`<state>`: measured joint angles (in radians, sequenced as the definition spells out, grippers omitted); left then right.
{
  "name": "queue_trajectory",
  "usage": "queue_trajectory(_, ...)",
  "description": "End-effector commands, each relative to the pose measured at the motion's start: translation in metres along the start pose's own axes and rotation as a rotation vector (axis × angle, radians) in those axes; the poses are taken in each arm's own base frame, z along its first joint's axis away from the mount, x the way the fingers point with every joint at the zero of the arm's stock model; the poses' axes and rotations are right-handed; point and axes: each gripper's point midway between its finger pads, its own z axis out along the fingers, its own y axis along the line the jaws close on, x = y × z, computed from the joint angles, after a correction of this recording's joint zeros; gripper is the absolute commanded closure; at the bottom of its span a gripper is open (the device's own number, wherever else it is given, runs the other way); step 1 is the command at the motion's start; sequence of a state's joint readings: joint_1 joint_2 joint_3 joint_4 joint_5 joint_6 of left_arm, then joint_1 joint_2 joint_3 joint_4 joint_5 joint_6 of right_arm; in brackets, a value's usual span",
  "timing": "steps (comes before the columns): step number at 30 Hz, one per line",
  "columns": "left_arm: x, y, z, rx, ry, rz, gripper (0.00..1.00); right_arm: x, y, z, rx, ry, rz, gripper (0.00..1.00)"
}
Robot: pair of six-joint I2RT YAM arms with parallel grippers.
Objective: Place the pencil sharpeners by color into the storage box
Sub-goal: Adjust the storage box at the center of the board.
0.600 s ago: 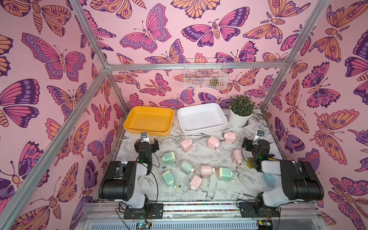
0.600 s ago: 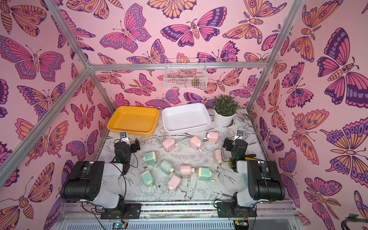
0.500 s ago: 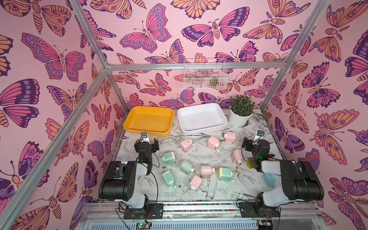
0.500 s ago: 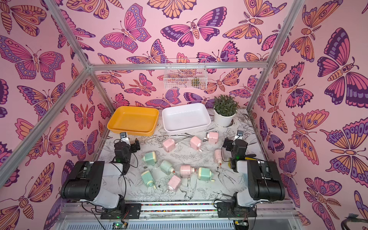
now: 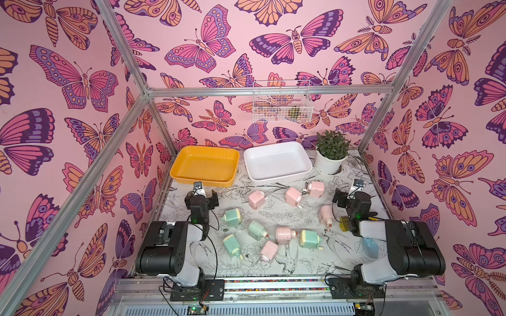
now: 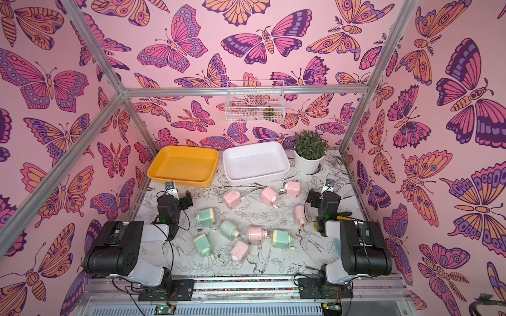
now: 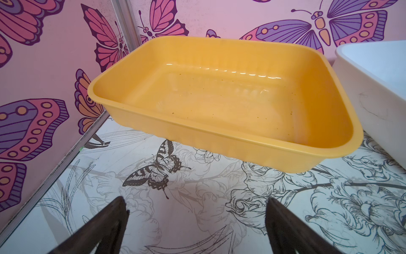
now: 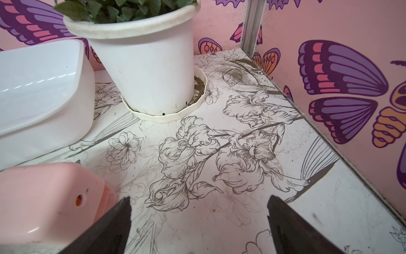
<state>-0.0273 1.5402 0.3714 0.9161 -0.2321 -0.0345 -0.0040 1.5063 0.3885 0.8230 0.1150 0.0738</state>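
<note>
While folded low, left arm [image 5: 175,246], right arm [image 5: 394,246], jaws wide.

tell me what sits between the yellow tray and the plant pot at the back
The white tray sits between the yellow tray and the plant pot; both top views show it.

Pale blue item [image 5: 370,246] half hidden behind the right arm (shape unclear); basket contents [image 5: 294,112] unreadable.

Ten pencil sharpeners lie on the table [image 5: 315,262]: six pink sharpeners [image 5: 256,199] and four green sharpeners [image 5: 232,217]. At the back edge stand two trays, one yellow tray [image 5: 205,166] and one white tray [image 5: 276,161], plus one potted plant [image 5: 330,153]
</note>
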Motion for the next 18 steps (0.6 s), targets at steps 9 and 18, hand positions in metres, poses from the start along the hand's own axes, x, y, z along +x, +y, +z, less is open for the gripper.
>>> queue_trajectory(9, 0.005, -0.001, 0.000, 0.007, 0.009, 0.001, 0.00, -0.004, 0.001, 0.000, 0.003, -0.012, 0.001, 0.01)
queue_trajectory(18, -0.016, -0.014, -0.016, 0.048, -0.055, 0.058, 0.00, -0.023, 0.005, -0.013, -0.017, -0.028, -0.014, 0.01)
